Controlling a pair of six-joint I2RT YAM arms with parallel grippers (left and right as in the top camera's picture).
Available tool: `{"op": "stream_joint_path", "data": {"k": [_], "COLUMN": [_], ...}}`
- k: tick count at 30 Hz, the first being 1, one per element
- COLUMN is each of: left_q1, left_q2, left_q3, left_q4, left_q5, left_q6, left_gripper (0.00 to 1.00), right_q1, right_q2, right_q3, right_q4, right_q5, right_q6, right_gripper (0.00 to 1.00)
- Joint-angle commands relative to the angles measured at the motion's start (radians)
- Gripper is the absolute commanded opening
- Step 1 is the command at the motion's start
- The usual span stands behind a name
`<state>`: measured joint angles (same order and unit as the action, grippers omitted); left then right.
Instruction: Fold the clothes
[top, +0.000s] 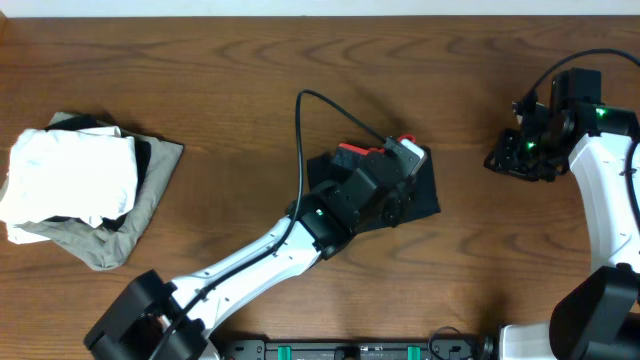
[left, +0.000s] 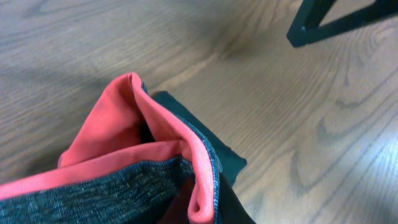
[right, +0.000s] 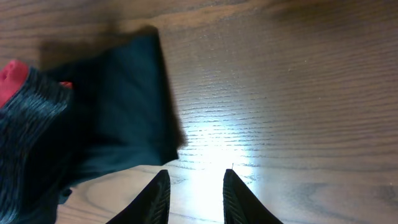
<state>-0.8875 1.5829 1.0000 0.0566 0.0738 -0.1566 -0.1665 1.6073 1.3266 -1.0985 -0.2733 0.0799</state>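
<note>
1. Well along, judging by the long black stretch-fabric leggings (top: 425, 195) with grey knit waistband (left: 106, 196) and coral-red trim: already gathered into a compact bundle right of centre on the brown wood-grain table (top: 250, 80).
2. Probably left to do: laying the raised waistband flat, squaring the bundle, and perhaps moving it to the far-left pile, where a white folded garment (top: 70, 175) lies on an olive-grey folded garment (top: 135, 225).
3. Reaching diagonally from the near-left corner, with the left gripper (top: 405, 165) holding up part of the bundle. Pressed together, seemingly pinching the waistband edge, which stands up close to the wrist camera with its coral lining turned outward. Fingers themselves partly visible on either side of the cloth.
4. Hovering off to the right, apart from the bundle: the right gripper (right: 196, 177), spread slightly, with nothing between the fingers and bare wood beneath.
</note>
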Motion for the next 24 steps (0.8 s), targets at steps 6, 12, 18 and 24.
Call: {"op": "stream_joint_path", "data": {"k": [6,12,18,24], "left_q1": [-0.06,-0.126,-0.106,0.045], "left_q2": [0.127,0.17,0.068,-0.189], "left_q3": [0.019,0.019,0.019,0.019], "left_q4": [0.166,0.229,0.051,-0.195], "left_q5": [-0.006,-0.003,-0.072,-0.117], "left_q6": [0.006,0.006,0.064,0.021], "left_gripper": [0.15,0.6,0.61,0.61], "right_q1": [-0.004,-0.004,-0.002,0.048], "right_q2": [-0.018,-0.018,-0.018,-0.018], "right_q3": [0.0,0.0,0.0,0.0], "right_q4": [-0.002,-0.004,0.017,0.059], "right_q5": [-0.016,-0.016,-0.054,-0.293], "right_q6": [0.013,0.017,-0.034,-0.212], "right_gripper": [0.27,0.27,0.3,0.33]}}
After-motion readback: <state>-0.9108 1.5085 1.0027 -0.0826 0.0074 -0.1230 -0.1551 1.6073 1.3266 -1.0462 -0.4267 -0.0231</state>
